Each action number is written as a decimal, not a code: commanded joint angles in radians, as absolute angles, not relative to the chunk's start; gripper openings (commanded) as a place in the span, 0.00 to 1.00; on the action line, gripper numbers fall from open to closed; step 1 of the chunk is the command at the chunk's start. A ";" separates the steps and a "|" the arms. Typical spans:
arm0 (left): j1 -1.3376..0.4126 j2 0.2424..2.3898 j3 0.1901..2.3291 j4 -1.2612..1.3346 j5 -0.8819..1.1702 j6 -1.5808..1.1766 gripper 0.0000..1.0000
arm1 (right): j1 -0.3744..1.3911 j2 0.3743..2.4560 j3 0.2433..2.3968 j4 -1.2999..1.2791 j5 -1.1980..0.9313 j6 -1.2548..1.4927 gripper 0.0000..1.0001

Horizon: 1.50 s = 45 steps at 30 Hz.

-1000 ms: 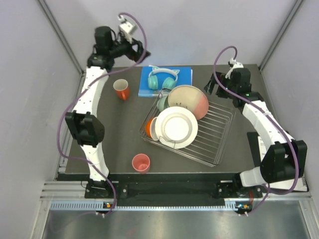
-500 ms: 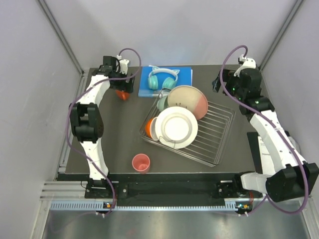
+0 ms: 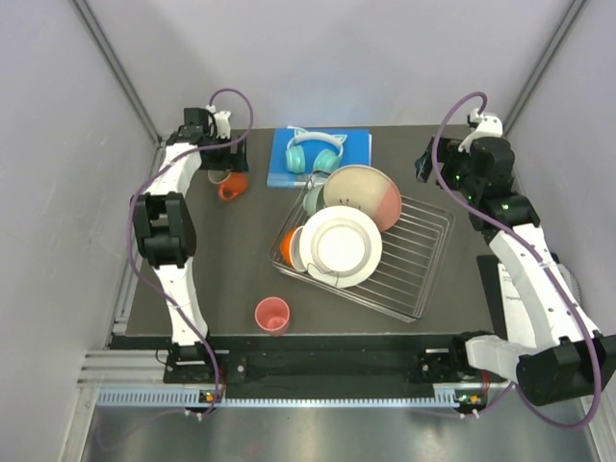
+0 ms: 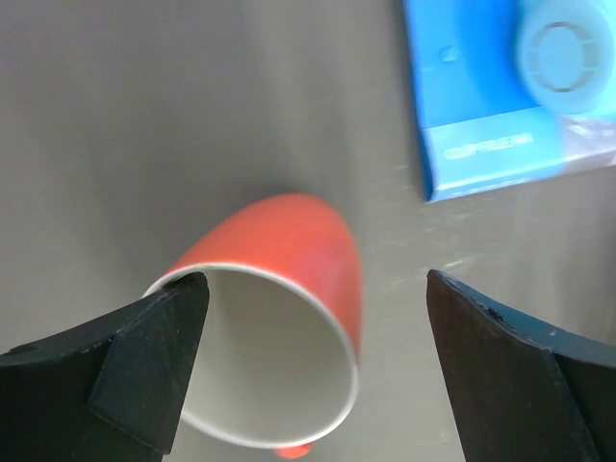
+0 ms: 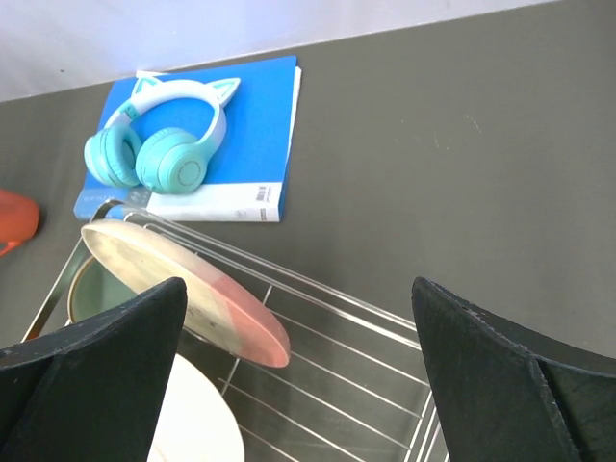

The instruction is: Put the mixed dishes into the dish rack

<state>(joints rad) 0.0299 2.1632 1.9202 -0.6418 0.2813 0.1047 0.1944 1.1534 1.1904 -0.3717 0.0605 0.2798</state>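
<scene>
An orange cup point(image 4: 289, 241) with a white inside sits at the back left of the table point(image 3: 229, 187), its mouth tilted toward the left wrist camera. My left gripper point(image 4: 313, 289) is open and straddles it, the left finger at the rim; in the top view it hovers right over the cup point(image 3: 223, 166). The dish rack point(image 3: 423, 252) holds the pink-and-cream plate point(image 3: 364, 192), a white plate point(image 3: 339, 243), the mint bowl point(image 3: 314, 199) and an orange piece point(image 3: 287, 248). A coral pink cup point(image 3: 272, 314) stands on the table in front. My right gripper point(image 3: 430, 164) is open and empty above the rack's far right corner point(image 5: 298, 286).
Teal cat-ear headphones point(image 3: 314, 151) lie on a blue book point(image 3: 356, 144) at the back, just behind the rack. The right wrist view shows them point(image 5: 159, 144) beyond the pink plate point(image 5: 192, 289). Grey walls close in on both sides.
My left arm has come down from high at the back onto the orange cup, which now sits tilted and slightly nearer. My right arm has lifted and drawn back to the right.
</scene>
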 commanded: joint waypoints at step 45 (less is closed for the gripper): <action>-0.348 1.585 1.826 0.310 1.358 -1.098 0.00 | 0.212 0.756 0.844 0.430 -0.676 0.862 1.00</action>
